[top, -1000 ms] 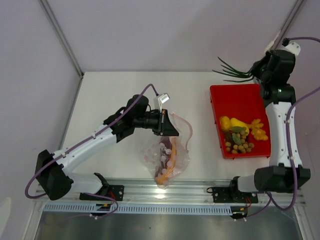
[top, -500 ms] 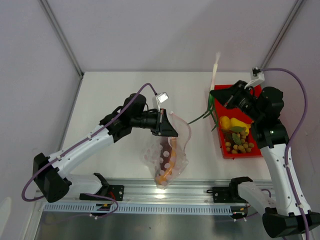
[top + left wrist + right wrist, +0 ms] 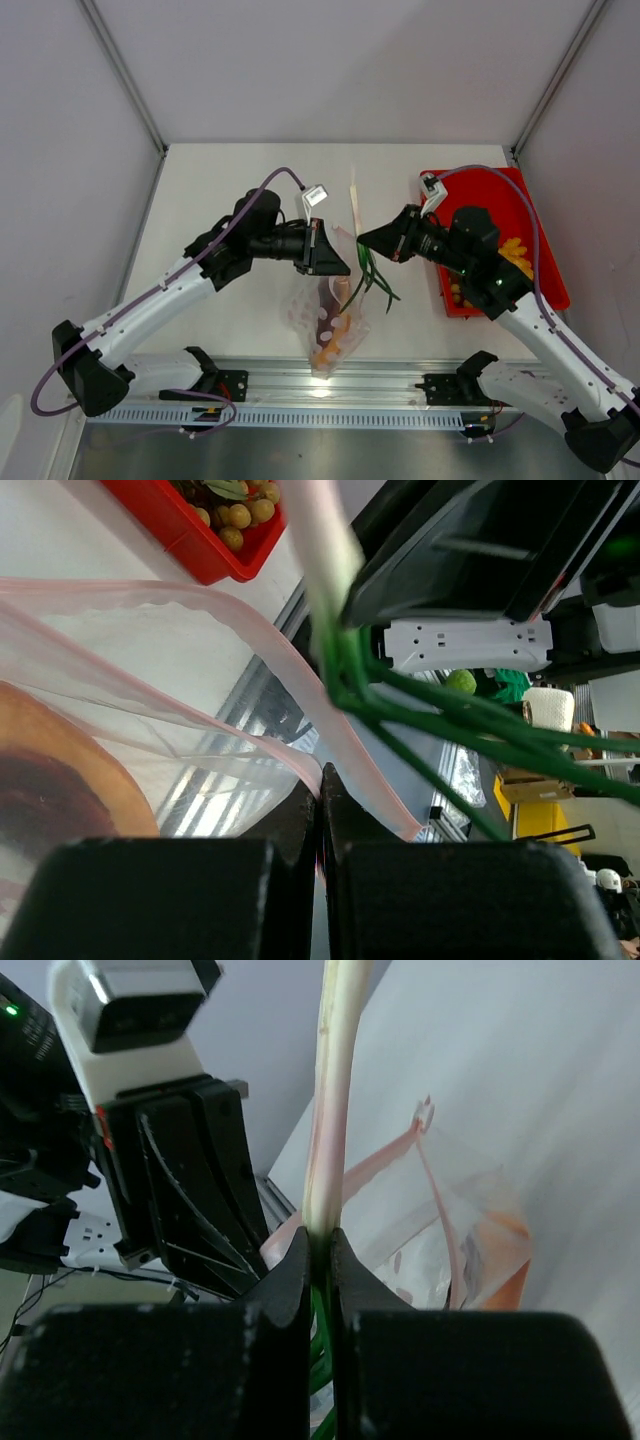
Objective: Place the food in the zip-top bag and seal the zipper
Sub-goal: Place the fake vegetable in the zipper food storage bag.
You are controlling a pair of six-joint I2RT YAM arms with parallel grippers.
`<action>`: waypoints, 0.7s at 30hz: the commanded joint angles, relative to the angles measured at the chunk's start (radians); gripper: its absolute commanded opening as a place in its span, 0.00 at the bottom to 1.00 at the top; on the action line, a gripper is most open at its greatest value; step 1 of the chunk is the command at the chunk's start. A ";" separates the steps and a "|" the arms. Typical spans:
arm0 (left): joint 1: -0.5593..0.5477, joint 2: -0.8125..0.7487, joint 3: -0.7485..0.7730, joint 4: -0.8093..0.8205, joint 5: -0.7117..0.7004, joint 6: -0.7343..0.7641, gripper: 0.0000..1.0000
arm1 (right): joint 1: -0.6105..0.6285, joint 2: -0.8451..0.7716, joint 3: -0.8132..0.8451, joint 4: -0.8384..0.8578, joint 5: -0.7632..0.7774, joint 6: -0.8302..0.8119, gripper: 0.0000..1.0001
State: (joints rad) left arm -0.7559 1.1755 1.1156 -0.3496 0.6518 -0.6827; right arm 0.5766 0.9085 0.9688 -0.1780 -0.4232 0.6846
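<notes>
Nearest the rail, one bag (image 3: 300,310) lies on the surface (image 3: 220,190) close to its near edge. You can count two food pieces inside: an orange slice (image 3: 335,338) and a dark red piece (image 3: 325,300). Your left fingers (image 3: 285,825) are clenched on its pink zipper (image 3: 355,770), holding the mouth up. Just beside them, your right fingers (image 3: 285,1285) grasp the one green onion (image 3: 354,205) at that mouth. You have open room left and behind. One red tray (image 3: 490,195) sits farther right, near the side edge, holding grapes (image 3: 235,510) and yellow pieces (image 3: 515,258).
</notes>
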 commanded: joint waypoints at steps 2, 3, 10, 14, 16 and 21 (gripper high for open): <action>0.004 -0.043 0.033 0.017 0.009 -0.028 0.01 | 0.124 -0.005 -0.021 0.065 0.231 0.047 0.00; 0.003 -0.048 0.033 0.017 0.009 -0.029 0.01 | 0.168 -0.002 -0.025 0.061 0.268 0.049 0.00; -0.002 -0.074 0.033 0.015 0.009 -0.038 0.00 | 0.389 0.024 -0.081 0.112 0.614 0.035 0.00; -0.003 -0.088 0.029 0.014 0.003 -0.040 0.01 | 0.523 0.038 -0.094 0.138 0.907 0.020 0.00; -0.003 -0.097 0.032 0.012 0.000 -0.040 0.01 | 0.577 0.052 -0.104 0.149 0.977 -0.037 0.00; -0.003 -0.111 0.050 -0.018 -0.021 -0.020 0.01 | 0.709 0.055 -0.127 0.112 1.139 -0.109 0.00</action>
State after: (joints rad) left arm -0.7570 1.0973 1.1156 -0.3832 0.6460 -0.7002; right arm 1.2278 0.9630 0.8585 -0.0917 0.5220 0.6407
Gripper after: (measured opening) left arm 0.005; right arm 0.033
